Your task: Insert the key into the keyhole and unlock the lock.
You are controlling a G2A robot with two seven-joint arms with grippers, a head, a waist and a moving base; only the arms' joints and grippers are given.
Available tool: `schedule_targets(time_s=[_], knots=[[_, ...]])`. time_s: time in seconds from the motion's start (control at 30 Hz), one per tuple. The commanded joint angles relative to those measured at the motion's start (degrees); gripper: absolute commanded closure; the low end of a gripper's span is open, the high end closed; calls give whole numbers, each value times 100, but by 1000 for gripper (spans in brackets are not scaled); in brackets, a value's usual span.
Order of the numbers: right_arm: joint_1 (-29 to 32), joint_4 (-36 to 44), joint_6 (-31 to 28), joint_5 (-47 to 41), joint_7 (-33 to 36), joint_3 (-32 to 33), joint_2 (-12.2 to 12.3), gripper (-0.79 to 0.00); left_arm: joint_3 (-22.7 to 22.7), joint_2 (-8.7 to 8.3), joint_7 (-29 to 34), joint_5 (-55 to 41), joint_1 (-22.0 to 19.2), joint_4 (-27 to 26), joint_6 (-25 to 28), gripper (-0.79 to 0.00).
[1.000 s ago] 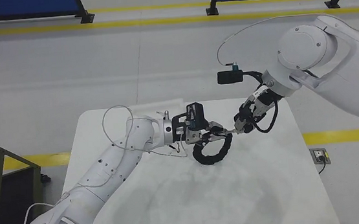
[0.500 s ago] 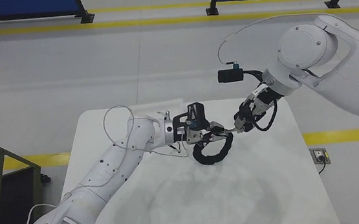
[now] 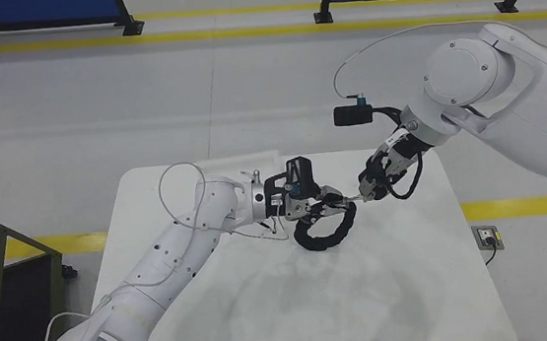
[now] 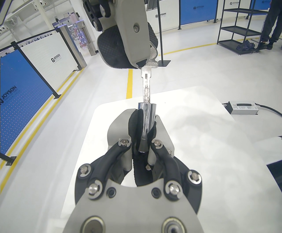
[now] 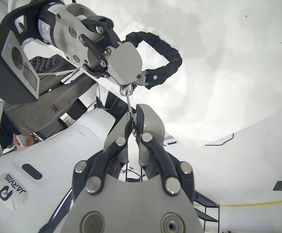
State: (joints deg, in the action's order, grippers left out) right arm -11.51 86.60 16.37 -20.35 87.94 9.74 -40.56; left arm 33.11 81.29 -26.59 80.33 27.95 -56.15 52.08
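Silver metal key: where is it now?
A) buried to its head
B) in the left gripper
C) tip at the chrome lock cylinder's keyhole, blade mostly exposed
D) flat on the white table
C: the silver metal key, held by the right gripper, meets the end face of the chrome lock cylinder in the left gripper, most of its blade showing.

Left hand (image 3: 316, 203) clamped on lock (image 4: 147, 114), right hand (image 3: 363, 193) pinching key (image 4: 146, 88). Hands face each other tip to tip, raised above far half of counter (image 3: 413, 286).
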Motion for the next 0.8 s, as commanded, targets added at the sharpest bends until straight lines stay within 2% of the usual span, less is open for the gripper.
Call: schedule_targets(time_s=[0.0, 0.77], knots=[[-1, 6, -4, 2, 4, 0, -3, 0, 16, 6, -6, 11, 15, 4, -2, 0], [19, -14, 20, 156, -19, 0, -196, 0, 187, 108, 116, -1, 86, 86, 79, 0]])
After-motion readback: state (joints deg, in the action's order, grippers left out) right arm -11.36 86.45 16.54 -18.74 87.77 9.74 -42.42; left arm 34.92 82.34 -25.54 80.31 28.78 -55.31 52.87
